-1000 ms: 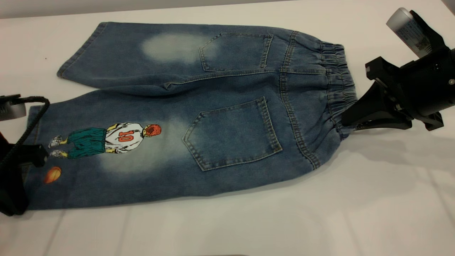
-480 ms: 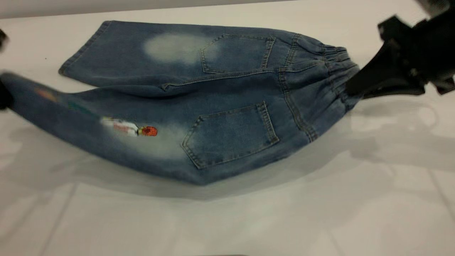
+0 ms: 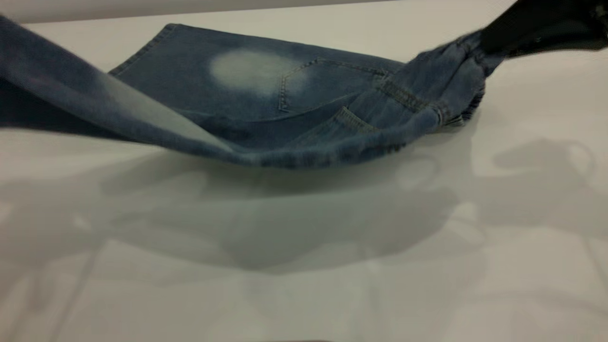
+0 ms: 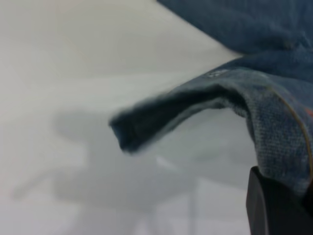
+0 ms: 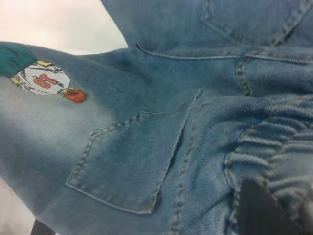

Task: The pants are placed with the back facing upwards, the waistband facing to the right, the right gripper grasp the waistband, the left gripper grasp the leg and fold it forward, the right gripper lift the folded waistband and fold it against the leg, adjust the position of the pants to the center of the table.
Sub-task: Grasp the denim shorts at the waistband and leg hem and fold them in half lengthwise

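— What's nearest us?

— Bare table (image 3: 304, 294), with a broad soft shadow (image 3: 285, 228) lying across it. Just past that, the pants (image 3: 332, 142) are hanging off the surface along their near edge, sagging in the middle like a hammock.

— So both ends are being held up?

— Yes. At the left, the leg (image 3: 95, 109) is rising steeply toward the upper left corner of the exterior view, well clear of the table. The left gripper (image 4: 276, 200) is showing only in its own wrist view: a black finger with denim draped over it. It's clamping the leg near the hem (image 4: 146, 122), which is curling open in the air beside it.

— And the right side?

— The right gripper (image 3: 498, 38) is up at the far right, its fingers pinching the waistband (image 3: 456, 61) and pulling the gathered cloth into a bunch. In its wrist view a black finger (image 5: 264, 210) is sitting right against the elastic ruffles, with a back pocket (image 5: 132, 161) stretching away below and the printed player (image 5: 44, 81) showing farther down the leg.

— Is anything lying flat?

— The far leg (image 3: 190, 71) is. It's resting on the table behind the raised part, its pale patch (image 3: 247, 69) facing up beside the other pocket (image 3: 327, 83), its hem pointing to the far left.

— Where are the pants overall?

— They're spanning the far half of the table, left to right, the waistband end at the right.
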You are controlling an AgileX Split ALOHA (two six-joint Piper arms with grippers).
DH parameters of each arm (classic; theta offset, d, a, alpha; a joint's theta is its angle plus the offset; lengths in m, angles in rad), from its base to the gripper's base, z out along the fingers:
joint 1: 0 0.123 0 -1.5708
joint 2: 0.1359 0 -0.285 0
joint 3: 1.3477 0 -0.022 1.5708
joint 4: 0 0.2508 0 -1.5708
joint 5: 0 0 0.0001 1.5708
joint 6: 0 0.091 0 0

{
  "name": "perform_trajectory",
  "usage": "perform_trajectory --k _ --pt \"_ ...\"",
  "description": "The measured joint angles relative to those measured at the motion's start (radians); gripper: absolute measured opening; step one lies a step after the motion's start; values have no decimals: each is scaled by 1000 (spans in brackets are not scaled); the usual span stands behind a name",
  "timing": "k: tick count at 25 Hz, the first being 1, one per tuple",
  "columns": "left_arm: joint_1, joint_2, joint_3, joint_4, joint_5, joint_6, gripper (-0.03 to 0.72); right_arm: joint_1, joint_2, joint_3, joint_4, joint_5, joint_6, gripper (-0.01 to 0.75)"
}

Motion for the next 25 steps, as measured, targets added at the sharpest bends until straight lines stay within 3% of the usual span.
perform_trajectory --k 7,15,25 --pt "-12 162 -61 -44 -174 35 35 0 17 0 89 -118 -41 34" --pt "-138 453 -221 -79 -359 122 35 0 100 -1 376 -166 -313 34" --pt "-187 673 -364 -81 -524 210 35 0 321 -132 412 -194 -365 34"
